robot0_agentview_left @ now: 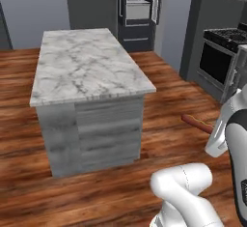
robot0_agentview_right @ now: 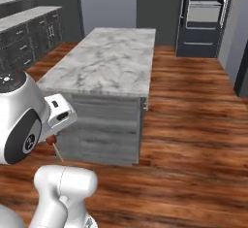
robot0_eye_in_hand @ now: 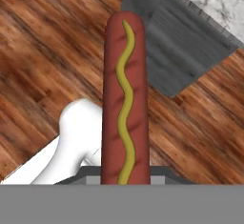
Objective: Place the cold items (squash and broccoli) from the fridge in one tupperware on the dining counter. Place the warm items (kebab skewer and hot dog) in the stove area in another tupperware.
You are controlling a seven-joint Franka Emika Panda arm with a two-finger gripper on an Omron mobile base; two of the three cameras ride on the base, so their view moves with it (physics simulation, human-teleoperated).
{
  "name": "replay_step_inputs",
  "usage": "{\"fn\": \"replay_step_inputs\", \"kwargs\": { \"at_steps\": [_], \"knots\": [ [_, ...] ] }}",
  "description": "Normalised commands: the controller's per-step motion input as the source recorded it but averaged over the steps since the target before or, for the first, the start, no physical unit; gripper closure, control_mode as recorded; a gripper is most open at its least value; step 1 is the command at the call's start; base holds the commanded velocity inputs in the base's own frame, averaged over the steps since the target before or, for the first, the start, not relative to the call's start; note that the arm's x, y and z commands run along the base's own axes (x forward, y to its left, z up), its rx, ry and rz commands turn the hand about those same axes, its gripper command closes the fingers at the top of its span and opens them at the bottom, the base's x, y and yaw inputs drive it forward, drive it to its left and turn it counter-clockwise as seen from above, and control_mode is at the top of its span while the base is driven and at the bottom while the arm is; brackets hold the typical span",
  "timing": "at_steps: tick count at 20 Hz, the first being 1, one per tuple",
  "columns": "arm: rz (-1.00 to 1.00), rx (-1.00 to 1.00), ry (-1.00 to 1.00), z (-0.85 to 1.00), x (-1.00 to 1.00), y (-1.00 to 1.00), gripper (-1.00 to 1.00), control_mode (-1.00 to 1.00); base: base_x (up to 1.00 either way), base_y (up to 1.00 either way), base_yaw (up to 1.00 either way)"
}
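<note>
Pinched in the tool (robot0_eye_in_hand: pixel 125 182), a kebab skewer (robot0_eye_in_hand: pixel 125 99) runs lengthwise straight out along the tool's axis in the hand view, a wavy yellow mustard line down its length. No labels or writing can be read anywhere. Past the kebab skewer's far tip lies a corner of the marble-topped counter (robot0_eye_in_hand: pixel 190 42), over a wooden floor (robot0_eye_in_hand: pixel 43 51). From the left base view, the kebab skewer (robot0_agentview_left: pixel 197 123) shows as a reddish rod sticking out sideways from the arm toward the counter (robot0_agentview_left: pixel 87 62), above the floor. From the right base view, a reddish tip on a thin stick (robot0_agentview_right: pixel 53 144) hangs under the arm's white hand, just in front of the counter (robot0_agentview_right: pixel 111 57).
</note>
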Motion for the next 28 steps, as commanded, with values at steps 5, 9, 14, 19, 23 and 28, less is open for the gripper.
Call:
{"fn": "replay_step_inputs", "kwargs": {
  "at_steps": [5,9,14,19,23,28],
  "knots": [
    [0.00,0.00,0.00,0.00,0.00,0.00,1.00,1.00,-0.58,1.00,0.18],
    [0.00,0.00,0.00,0.00,0.00,0.00,1.00,1.00,-0.44,1.00,0.13],
    [0.00,0.00,0.00,0.00,0.00,0.00,1.00,1.00,-0.22,1.00,0.04],
    [0.00,0.00,0.00,0.00,0.00,0.00,1.00,1.00,-0.02,1.00,0.00],
    [0.00,0.00,0.00,0.00,0.00,0.00,1.00,1.00,-0.02,1.00,0.00],
    [0.00,0.00,0.00,0.00,0.00,0.00,1.00,1.00,-0.08,1.00,0.00]
  ]
}}
